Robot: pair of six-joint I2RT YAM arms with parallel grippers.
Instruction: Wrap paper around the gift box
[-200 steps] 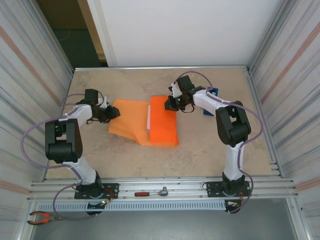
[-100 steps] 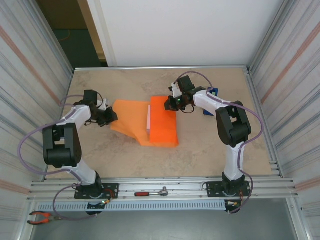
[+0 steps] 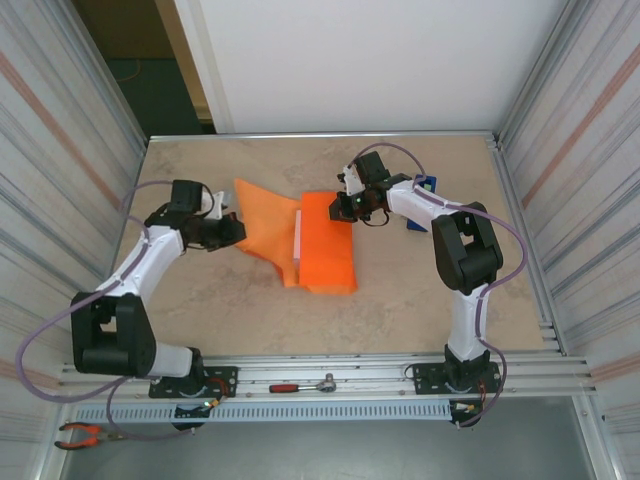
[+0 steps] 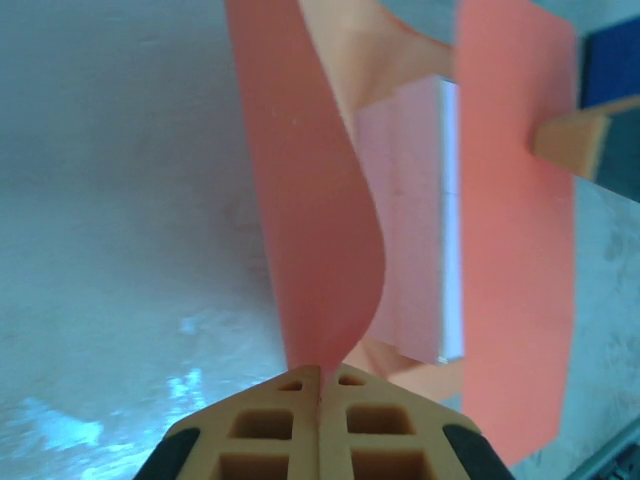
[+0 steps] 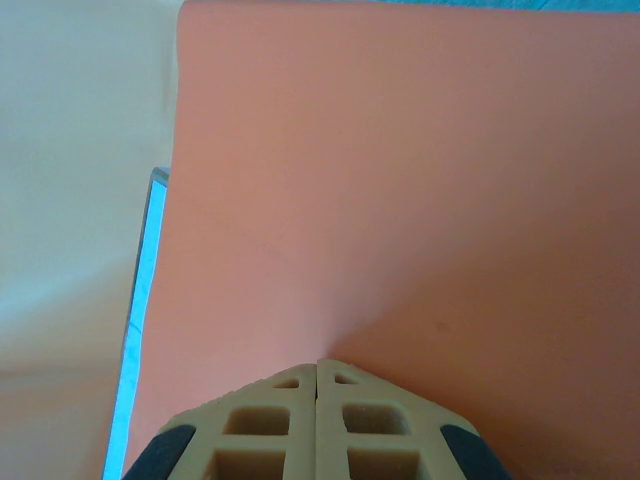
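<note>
Looking down from the top external camera, the gift box [image 3: 298, 243] shows as a pale sliver near the middle of the table [image 3: 430, 290], between two spans of the paper [image 3: 327, 255]. The left gripper [image 3: 228, 230], left of the box, pinches the paper's raised left edge. The right gripper [image 3: 339, 208], shut, presses down on the flap lying over the box, at its far-right corner. The loose flap likely must travel rightward over the box, and the left arm, stretched low, is nearer. The left wrist view has jaws closed on the curled sheet, with the pink box ahead and slightly right. The right wrist view has empty shut jaws pressing on top of flat paper.
</note>
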